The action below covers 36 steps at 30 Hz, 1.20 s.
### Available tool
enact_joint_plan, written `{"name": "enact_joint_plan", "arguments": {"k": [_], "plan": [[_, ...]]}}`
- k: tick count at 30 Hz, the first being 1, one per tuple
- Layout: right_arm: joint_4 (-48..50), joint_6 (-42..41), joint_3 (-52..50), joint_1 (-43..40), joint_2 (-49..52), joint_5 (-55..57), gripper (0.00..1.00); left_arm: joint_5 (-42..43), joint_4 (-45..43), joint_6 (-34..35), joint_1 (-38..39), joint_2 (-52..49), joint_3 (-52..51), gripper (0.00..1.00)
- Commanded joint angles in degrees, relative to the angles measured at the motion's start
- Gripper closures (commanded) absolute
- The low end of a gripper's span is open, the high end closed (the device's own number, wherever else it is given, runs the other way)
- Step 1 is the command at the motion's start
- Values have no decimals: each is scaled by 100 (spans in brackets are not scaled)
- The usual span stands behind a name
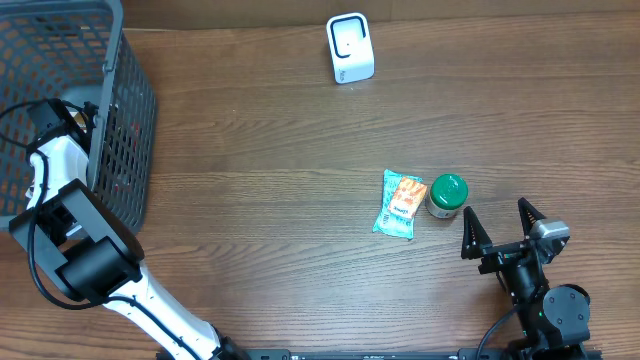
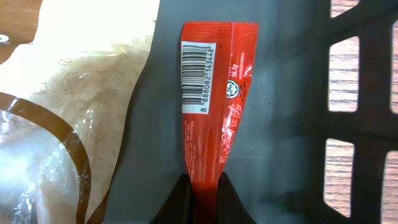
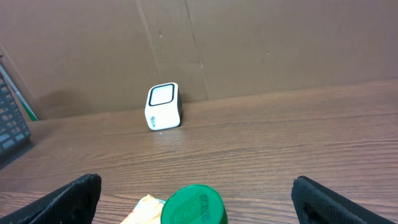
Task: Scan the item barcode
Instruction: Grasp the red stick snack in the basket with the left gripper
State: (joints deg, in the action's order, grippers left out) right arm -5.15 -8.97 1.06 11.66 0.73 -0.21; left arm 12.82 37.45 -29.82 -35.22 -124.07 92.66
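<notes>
Left gripper point(image 2: 204, 184): inside the basket point(image 1: 126, 130), clamped on the red sachet's point(image 2: 211, 99) lower end.
Red sachet: inside the basket, barcode point(image 2: 198, 74) facing the wrist camera.
Right gripper point(image 1: 495, 212): jaws wide, nothing held, well right of the basket.
Scanner point(image 1: 350, 48): upright, well right of the basket.

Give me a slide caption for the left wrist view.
Inside the grey basket, the left end effector pinches a red barcoded sachet.

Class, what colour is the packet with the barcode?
The packet is red; left wrist view shows it best.
</notes>
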Motion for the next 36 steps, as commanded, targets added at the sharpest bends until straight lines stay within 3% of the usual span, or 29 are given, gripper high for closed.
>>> {"name": "enact_joint_plan", "arguments": {"k": [1,8,11,16,23,36], "plan": [[33,-2,-59,-11,-50,-33,0,-240,107,42,39,-221,-201,96],[33,-2,-59,-11,-50,-33,0,-227,627,1126,39,-153,909,96],[33,-2,-59,-11,-50,-33,0,-297,933,1187,39,-153,1425,96],[33,0,-59,-11,-50,-33,0,-1353,1128,1185,39,-153,1847,96],[33,-2,-59,-11,-50,-33,0,-2354,1119,1174,-13,-153,1871,96],[33,-2,-59,-11,-50,-33,0,-2282,472,1010,-199,-221,1290,96]]}}
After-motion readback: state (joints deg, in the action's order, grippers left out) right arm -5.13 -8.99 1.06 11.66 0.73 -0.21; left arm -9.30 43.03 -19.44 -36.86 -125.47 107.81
